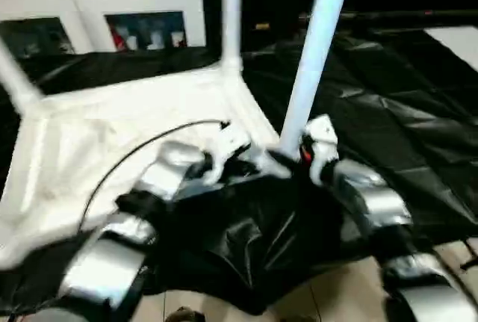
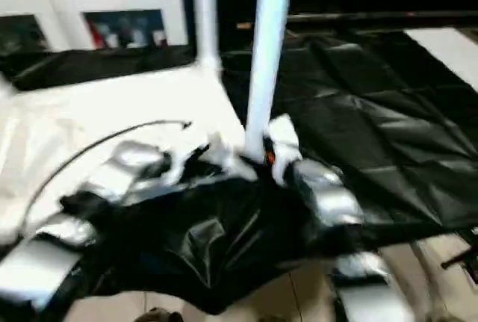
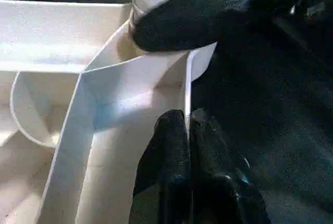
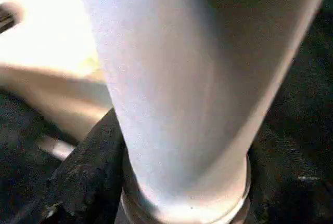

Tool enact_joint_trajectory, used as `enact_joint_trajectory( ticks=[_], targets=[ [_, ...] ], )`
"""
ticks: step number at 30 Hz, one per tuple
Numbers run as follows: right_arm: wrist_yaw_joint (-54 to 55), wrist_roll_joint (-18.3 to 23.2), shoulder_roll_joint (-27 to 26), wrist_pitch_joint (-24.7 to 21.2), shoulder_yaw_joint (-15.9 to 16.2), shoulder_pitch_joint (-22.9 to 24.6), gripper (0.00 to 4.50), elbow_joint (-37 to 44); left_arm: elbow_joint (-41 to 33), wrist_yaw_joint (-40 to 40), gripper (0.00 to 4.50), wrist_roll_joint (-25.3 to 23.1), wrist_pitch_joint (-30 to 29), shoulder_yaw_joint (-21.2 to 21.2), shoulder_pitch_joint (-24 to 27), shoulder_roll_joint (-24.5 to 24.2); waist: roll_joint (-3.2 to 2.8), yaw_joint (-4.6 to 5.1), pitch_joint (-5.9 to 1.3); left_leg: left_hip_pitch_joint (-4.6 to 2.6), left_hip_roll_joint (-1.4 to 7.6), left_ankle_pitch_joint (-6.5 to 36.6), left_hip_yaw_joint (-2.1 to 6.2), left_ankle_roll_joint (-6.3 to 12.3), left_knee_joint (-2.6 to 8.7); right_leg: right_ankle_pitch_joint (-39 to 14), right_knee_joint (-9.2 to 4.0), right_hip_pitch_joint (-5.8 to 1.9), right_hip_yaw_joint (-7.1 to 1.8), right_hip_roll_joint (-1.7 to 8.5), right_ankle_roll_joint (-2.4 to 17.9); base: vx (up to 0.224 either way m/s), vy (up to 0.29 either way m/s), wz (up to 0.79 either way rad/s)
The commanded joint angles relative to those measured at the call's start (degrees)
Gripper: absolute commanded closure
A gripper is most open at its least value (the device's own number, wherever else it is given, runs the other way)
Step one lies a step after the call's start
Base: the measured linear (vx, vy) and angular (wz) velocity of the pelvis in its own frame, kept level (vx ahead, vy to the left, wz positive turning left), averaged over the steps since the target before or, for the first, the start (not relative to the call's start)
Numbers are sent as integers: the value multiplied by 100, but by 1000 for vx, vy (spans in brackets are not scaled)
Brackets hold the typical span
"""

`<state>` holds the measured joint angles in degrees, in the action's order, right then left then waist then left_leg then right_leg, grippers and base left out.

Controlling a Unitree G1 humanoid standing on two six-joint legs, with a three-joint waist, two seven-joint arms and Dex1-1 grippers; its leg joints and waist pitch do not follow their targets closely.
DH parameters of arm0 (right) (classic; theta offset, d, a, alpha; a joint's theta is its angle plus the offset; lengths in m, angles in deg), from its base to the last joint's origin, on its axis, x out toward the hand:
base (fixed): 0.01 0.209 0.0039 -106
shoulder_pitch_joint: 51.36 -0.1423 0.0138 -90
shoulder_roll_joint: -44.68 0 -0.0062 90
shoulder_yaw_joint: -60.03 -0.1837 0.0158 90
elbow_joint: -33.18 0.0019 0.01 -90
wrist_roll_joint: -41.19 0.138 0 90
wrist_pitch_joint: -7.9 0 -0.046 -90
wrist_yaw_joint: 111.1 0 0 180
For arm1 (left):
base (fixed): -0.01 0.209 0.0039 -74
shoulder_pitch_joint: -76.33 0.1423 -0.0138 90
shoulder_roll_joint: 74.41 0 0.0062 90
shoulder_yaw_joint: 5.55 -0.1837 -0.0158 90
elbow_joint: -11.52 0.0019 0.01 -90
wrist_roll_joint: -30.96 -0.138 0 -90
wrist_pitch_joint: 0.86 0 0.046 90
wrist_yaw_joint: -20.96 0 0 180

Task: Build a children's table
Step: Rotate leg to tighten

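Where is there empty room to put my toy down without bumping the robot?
Free: the black sheet right of the leg the right gripper holds. Crowded: the tabletop corner where the left gripper pinches the rim.

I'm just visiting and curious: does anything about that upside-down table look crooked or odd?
Yes. The leg nearest the right end effector leans to one side, while the leg behind it stands nearly straight on the tabletop. It looks not fully seated in its corner socket.
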<state>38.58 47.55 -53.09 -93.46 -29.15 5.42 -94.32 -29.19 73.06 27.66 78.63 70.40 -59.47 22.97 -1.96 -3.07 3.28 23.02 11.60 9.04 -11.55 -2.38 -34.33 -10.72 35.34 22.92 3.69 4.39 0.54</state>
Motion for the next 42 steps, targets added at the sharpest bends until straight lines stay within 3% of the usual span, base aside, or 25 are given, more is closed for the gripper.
enact_joint_trajectory(
  ticks=[1, 3, 6, 8, 9, 11, 13, 16, 18, 22, 27, 28, 36, 42],
  targets=[
    [603, 174, -393, -194, -50, -130, 183, -319, 26, -771, 450, 108, -5, 335, -386, 199, 55, 5, -472, -161, 147, 864, 119, 232, 345, -645, -408, -273, -238, 380, 1380, 0, 0, 0],
    [1066, 194, -680, -234, -179, -298, 183, -565, 208, -1206, 450, 92, 12, 420, -529, 407, 48, 12, -500, -157, 142, 603, 113, 345, 328, -169, -356, -283, -231, 366, 1482, 0, 0, 0],
    [1099, 8, -788, -48, -81, -353, 183, -655, 313, -1325, 450, 82, 120, 420, -585, 502, 46, -4, -510, -154, 140, 449, 106, 502, 310, 185, -331, -301, -224, 369, 1545, 0, 0, 0],
    [978, -52, -811, 69, 4, -354, 183, -649, 302, -1243, 450, 71, 221, 381, -562, 528, 49, -15, -503, -155, 148, 494, 102, 587, 308, 165, -337, -309, -221, 380, 1561, 0, 0, 0],
    [892, -52, -827, 120, 25, -353, 127, -644, 291, -1190, 450, 60, 279, 356, -546, 537, 49, -18, -494, -163, 152, 583, 99, 581, 314, 65, -354, -304, -222, 386, 1555, 0, 0, 0],
    [657, 28, -826, 140, -1, -341, 127, -582, 244, -985, 450, 78, 369, 306, -486, 539, 49, -17, -481, -170, 155, 723, 98, 537, 323, -142, -377, -307, -223, 389, 1534, 0, 0, 0],
    [551, 20, -766, 177, 27, -345, 96, -560, 241, -870, 450, 110, 411, 289, -454, 531, 55, -5, -469, -168, 157, 831, 106, 480, 333, -330, -395, -311, -225, 391, 1493, 0, 0, 0],
    [172, -65, -546, 216, 199, -286, 74, -398, 165, -590, 450, 131, 500, 245, -354, 460, 57, -4, -478, -165, 158, 785, 105, 492, 326, -249, -387, -323, -223, 384, 1502, 0, 0, 0],
    [15, -64, -470, 202, 229, -262, 74, -331, 126, -479, 450, 136, 510, 226, -315, 427, 58, -1, -475, -158, 159, 748, 105, 523, 327, -176, -376, -324, -230, 390, 1515, 0, 0, 0],
    [-1165, -94, 80, 211, 610, -20, 74, 184, -94, 147, 450, 155, 631, 98, -100, 188, 58, -27, -472, -149, 167, 748, 96, 628, 308, -121, -368, -330, -219, 382, 1546, 0, 0, 0],
    [-2001, -87, 540, 261, 840, 193, 74, 577, -361, 806, 450, 221, 679, -32, 87, -68, 63, -35, -444, -151, 184, 964, 94, 540, 325, -572, -404, -305, -226, 380, 1501, 0, 0, 0],
    [-2361, -97, 797, 323, 913, 298, 74, 751, -570, 1312, 450, 271, 754, -138, 226, -254, 67, -33, -441, -166, 181, 1059, 93, 496, 328, -732, -424, -290, -222, 378, 1488, 0, 0, 0],
    [-3175, 98, 1282, 260, 973, 548, 74, 1236, -1219, 2488, 450, 435, 695, -342, 587, -726, 33, -126, -435, -197, 227, 1212, 100, 350, 359, -897, -414, -243, -243, 379, 1434, 0, 0, 0],
    [-3440, 212, 1348, 93, 1025, 685, 130, 1524, -1359, 2609, 450, 434, 663, -357, 697, -867, 34, -181, -436, -199, 217, 1217, 98, 303, 364, -945, -417, -236, -244, 386, 1385, 0, 0, 0]
  ],
)
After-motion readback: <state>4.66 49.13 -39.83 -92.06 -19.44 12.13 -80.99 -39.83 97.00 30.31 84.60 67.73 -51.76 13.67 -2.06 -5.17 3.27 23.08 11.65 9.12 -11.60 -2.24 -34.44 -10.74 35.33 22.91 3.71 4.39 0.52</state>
